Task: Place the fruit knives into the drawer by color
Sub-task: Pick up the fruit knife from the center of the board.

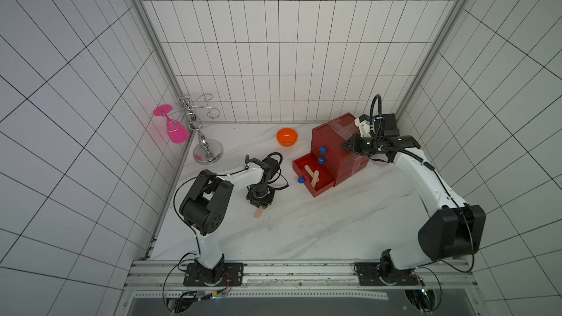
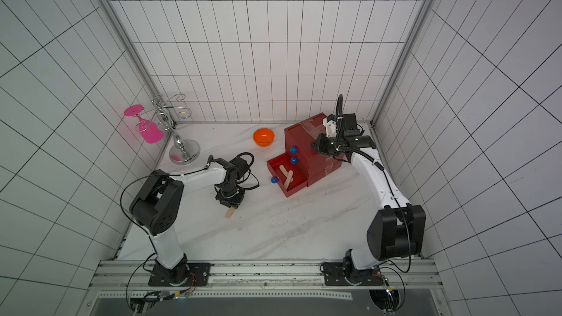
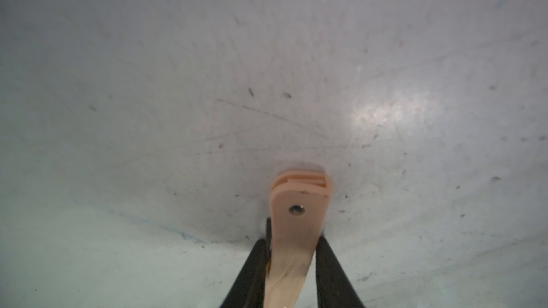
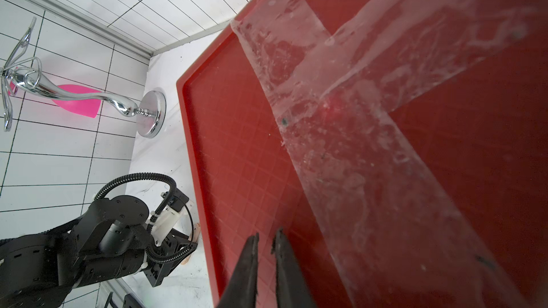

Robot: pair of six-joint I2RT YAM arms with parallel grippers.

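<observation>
Peach knife [image 3: 299,200] on the table [image 1: 304,229], left of the red chest [image 1: 330,139], is pinched by the left gripper [image 3: 293,237], so next comes lifting it into the open bottom drawer [image 1: 324,189]; the right gripper [image 4: 265,237] sits closed and empty over the chest.

From the middle of the surface [image 1: 304,232], the chest of drawers [image 1: 330,142] stands at 1 o'clock, the bowl [image 1: 278,136] at 12 near it, and the rack [image 1: 207,153] at 10, a glass [image 1: 176,133] hanging on its 10 o'clock side. The chest's bottom drawer [image 1: 325,190] juts out toward 7 o'clock with two knives [image 1: 315,177] touching inside it, and the right hand [image 1: 345,145] is over the chest's top. At 8 o'clock the left hand [image 1: 259,205] points down, a third knife [image 3: 299,217] between its fingers [image 3: 252,268].
</observation>
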